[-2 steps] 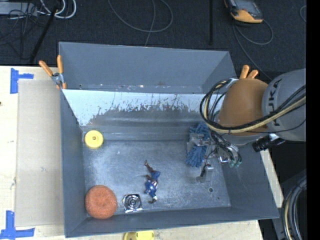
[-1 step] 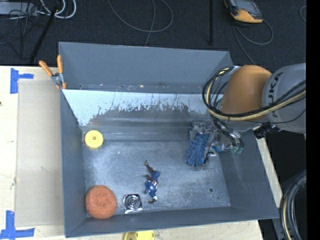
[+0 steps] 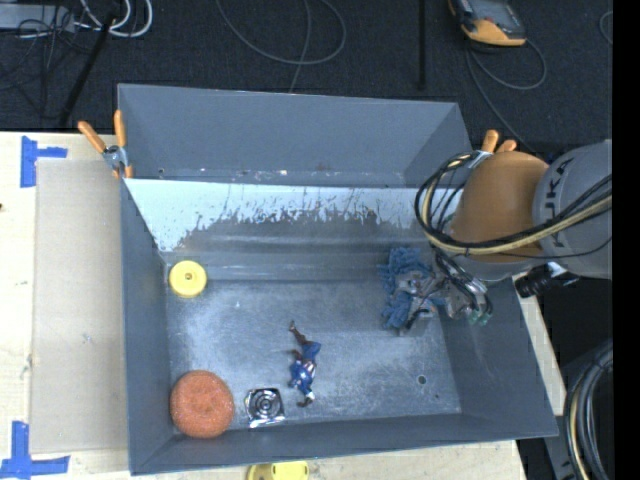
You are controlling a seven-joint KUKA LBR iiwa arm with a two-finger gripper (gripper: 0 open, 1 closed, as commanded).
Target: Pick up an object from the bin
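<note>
1. Bin (image 3: pixel 300 168): grey metal, sloped walls, floor scuffed pale.
2. Blue cloth (image 3: pixel 398 268): crumpled rag on the bin floor, close under the right wall and near the back. This is the thing the gripper is at, and the landmark for the entries below.
3. Gripper (image 3: pixel 435 300): low in the bin, against the cloth's right-hand lower edge and touching it. Cloth folds and the gripper's own metal parts overlap here, so it cannot be told whether the grip is wide, narrow or closed on fabric.
4. Orange cover (image 3: pixel 500 203): part of the arm, above and right of the cloth, ringed by looped cables (image 3: pixel 428 208).
5. Small blue toy figure (image 3: pixel 303 365): lying flat, well left of the cloth and nearer the front wall.
6. Small round metal piece (image 3: pixel 264 404): beyond the figure from the cloth, by the front wall.
7. Orange-brown round scouring pad (image 3: pixel 202 403): farther left still, in the front corner diagonally opposite the cloth.
8. Yellow disc (image 3: pixel 187 279): far left of the cloth, about level with it.
</note>
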